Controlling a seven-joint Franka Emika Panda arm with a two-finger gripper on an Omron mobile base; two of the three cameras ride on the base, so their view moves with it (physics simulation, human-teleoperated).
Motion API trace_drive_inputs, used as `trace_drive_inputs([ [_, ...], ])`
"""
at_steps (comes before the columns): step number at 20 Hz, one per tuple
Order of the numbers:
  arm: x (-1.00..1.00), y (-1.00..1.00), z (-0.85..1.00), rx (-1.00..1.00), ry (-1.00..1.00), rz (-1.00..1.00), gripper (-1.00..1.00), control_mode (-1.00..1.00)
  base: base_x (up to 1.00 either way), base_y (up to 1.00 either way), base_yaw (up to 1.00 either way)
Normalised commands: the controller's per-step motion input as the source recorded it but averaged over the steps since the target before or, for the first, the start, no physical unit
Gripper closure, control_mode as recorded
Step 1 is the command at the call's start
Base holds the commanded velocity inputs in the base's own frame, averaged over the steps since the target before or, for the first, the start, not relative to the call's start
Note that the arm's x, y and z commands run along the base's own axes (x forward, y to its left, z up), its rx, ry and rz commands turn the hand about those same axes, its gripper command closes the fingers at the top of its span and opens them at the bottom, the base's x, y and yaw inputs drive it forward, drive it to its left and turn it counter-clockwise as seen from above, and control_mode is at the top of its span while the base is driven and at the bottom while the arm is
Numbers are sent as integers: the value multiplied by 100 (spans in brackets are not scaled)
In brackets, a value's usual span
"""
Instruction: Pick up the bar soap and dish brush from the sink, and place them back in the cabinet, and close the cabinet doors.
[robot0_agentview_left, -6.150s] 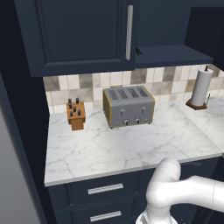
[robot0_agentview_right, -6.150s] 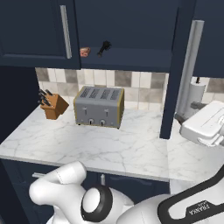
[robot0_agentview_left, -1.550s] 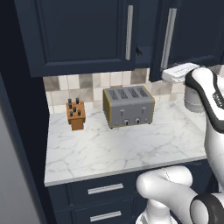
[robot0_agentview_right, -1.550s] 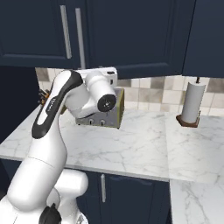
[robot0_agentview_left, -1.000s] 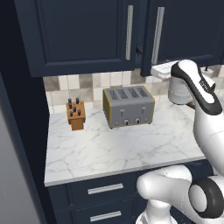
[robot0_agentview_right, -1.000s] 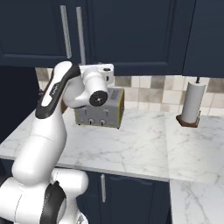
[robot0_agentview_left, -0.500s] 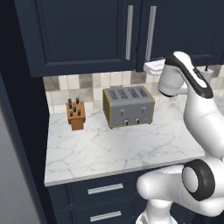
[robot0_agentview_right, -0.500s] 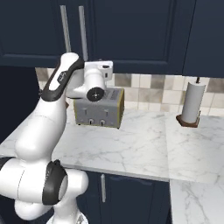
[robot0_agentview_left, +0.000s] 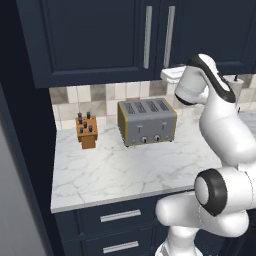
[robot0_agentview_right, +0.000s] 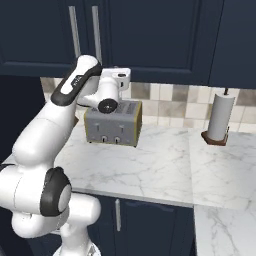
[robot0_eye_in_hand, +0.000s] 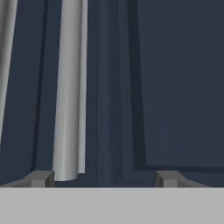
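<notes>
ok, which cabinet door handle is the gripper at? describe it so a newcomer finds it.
Start at the dark navy wall cabinet above the white marble counter, over the grey four-slot toaster. Two long vertical silver bar handles flank the seam between its doors. It's the right-hand silver handle, whose lower end is nearest the open gripper.

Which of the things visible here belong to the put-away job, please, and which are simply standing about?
Job:
- cabinet doors, both shut
- their silver bar handles
- gripper, jaws apart at the doors

Standing about:
- toaster
- knife block
- paper towel roll
- marble counter
- drawers
</notes>
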Motion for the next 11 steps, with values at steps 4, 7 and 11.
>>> trace_drive_inputs([
  [4, 32, 0, 0, 0, 0, 0, -100, -100, 0, 0, 0],
  [7, 26, 0, 0, 0, 0, 0, -100, -100, 0, 0, 0],
  [11, 20, 0, 0, 0, 0, 0, -100, -100, 0, 0, 0],
])
